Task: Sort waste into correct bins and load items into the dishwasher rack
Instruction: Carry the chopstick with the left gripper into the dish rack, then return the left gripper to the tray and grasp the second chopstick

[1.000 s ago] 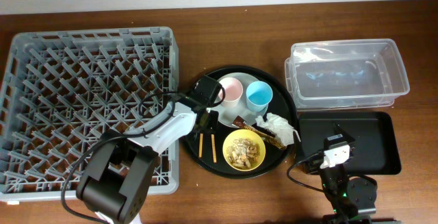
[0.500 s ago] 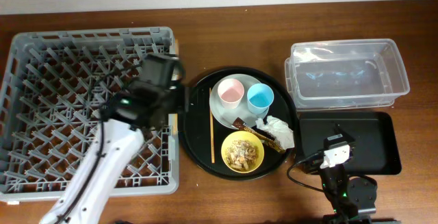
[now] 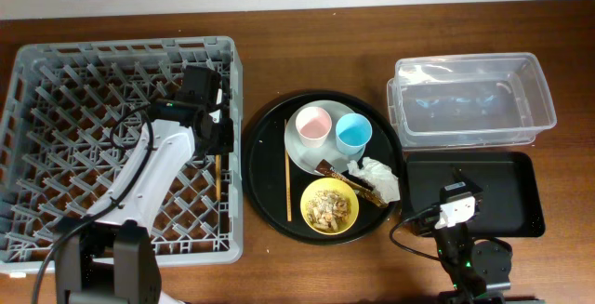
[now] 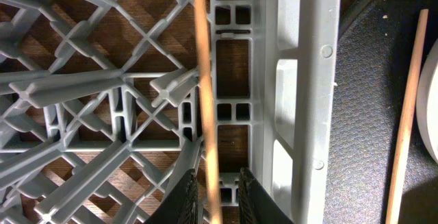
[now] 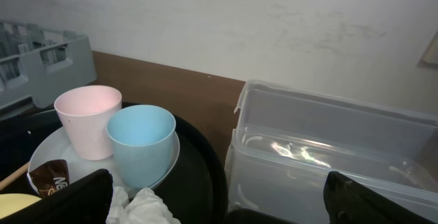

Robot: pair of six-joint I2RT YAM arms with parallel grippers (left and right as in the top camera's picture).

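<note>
My left gripper [image 3: 216, 142] is over the right edge of the grey dishwasher rack [image 3: 56, 109]. Its jaws [image 4: 217, 198] are slightly parted around one wooden chopstick [image 4: 204, 94], with a gap on each side. That chopstick [image 3: 218, 179] lies along the rack's right wall. The other chopstick [image 3: 287, 183] lies on the round black tray [image 3: 265, 127]. The pink cup [image 3: 312, 123] and blue cup [image 3: 353, 133] stand on the grey-green plate [image 3: 299, 151]. The yellow bowl [image 3: 332, 204] holds food scraps. The napkin [image 3: 377, 176] and wrapper [image 3: 346, 175] lie beside it. My right gripper [image 3: 456, 209] is open and empty.
The clear tub [image 3: 469, 99] stands at the back right, and also shows in the right wrist view [image 5: 328, 155]. The shallow black tray [image 3: 502, 192] is in front of it, beside my right gripper. The rack's tall wall [image 4: 301, 101] separates the rack from the round tray.
My left gripper picked one chopstick off the round tray, carried it left and came down at the rack's right edge. The right arm has not moved.
</note>
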